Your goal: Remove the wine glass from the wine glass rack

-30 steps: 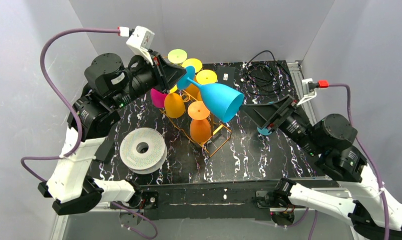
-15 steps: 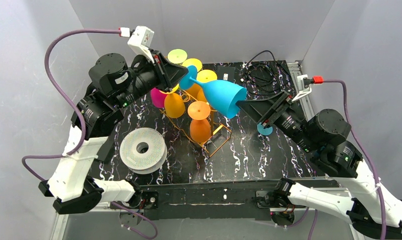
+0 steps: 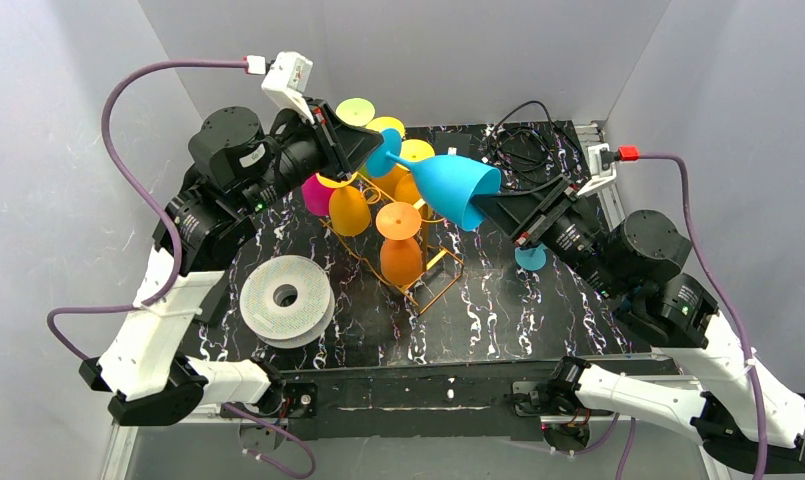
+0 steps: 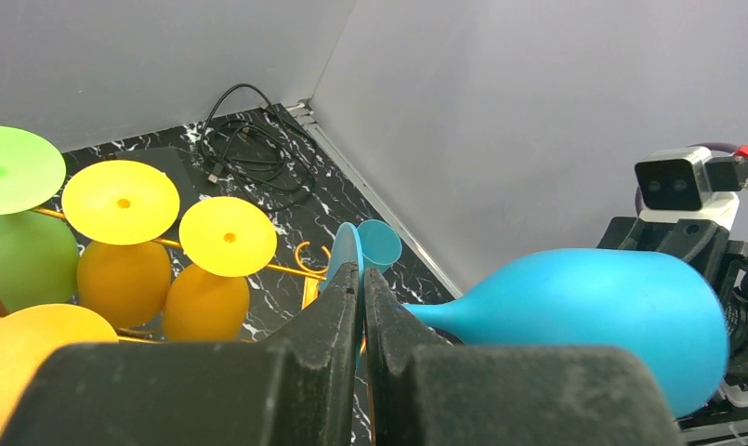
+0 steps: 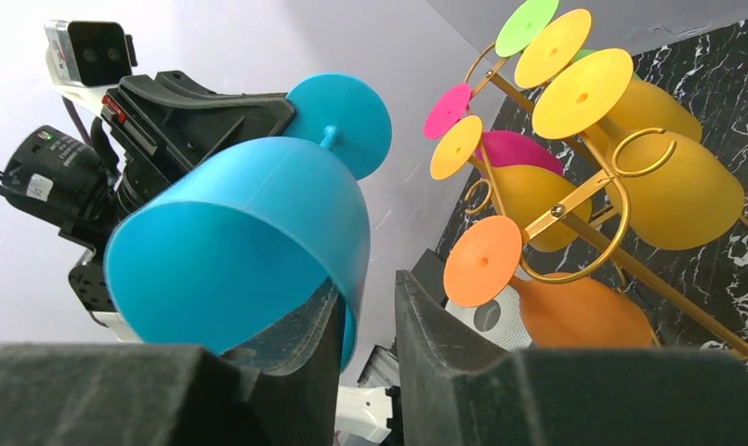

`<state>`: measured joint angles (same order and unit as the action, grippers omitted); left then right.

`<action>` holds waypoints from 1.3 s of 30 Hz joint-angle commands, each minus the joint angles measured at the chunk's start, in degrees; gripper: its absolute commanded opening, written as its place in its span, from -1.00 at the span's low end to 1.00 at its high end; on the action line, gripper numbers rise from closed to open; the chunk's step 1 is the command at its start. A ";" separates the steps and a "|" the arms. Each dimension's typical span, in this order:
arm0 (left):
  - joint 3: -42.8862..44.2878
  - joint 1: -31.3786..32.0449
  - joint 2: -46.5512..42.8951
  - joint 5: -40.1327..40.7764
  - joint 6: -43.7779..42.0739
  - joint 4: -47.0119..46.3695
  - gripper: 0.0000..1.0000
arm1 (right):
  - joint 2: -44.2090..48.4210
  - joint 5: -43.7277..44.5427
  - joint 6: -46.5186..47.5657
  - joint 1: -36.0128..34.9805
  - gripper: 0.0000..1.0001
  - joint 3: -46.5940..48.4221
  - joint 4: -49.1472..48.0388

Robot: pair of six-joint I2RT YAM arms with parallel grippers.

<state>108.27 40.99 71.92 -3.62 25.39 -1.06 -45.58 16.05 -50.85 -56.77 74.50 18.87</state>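
Left pincer was clamped shut on the foot disc of the blue wine glass. It held the glass sideways in the air, bowl pointing away from it toward the right pincer. The glass was off the wine glass rack, which stood below the span between your two pincers, orange and yellow glasses hanging on it. Right pincer was open and straddled the bowl's rim: one finger inside the bowl, the other outside with a sliver of gap to the wall. Judged step: handover. You should close the right pincer slowly and squarely on the wall, seated past the lip, since thin smooth plastic will likely flex or slide. Confirm that hold before loosening the left pincer at the foot. Then draw the glass away from the left pincer, not downward, as the hung glasses' feet lay close beneath the stem.
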 commanded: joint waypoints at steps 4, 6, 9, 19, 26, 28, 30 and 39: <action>-0.72 -0.04 -0.99 -0.79 0.58 -6.52 -1.00 | -1.02 3.56 -0.87 -0.36 -0.65 4.84 1.36; -0.54 -0.04 -0.81 -0.74 0.31 -6.25 -1.00 | -1.50 3.83 -0.80 -0.36 -0.90 5.97 2.86; -0.42 -0.04 -0.86 -0.54 0.13 -6.22 -0.98 | -1.63 4.56 -0.85 -0.40 -0.97 7.09 4.54; 2.49 -0.04 -0.05 -1.92 -2.03 -4.97 0.49 | -0.65 7.75 -1.17 -0.36 -0.97 9.91 7.84; 10.77 -0.08 2.29 -5.04 -7.47 2.92 0.96 | -1.49 13.45 -0.17 -0.36 -0.97 17.46 15.61; 13.03 -0.08 2.69 -2.51 -7.13 6.69 0.96 | -2.82 16.47 -0.69 -0.36 -0.97 22.14 20.41; 17.24 -0.06 3.86 1.87 -5.80 13.21 0.96 | -4.15 19.71 -1.62 -0.36 -0.97 26.69 26.02; 17.45 -0.09 1.40 3.62 -0.74 23.91 0.96 | -10.32 28.97 -9.20 -0.36 -0.97 42.57 52.58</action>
<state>126.23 40.99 75.55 -1.02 22.00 18.85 -52.07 38.54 -55.13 -56.77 111.46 56.23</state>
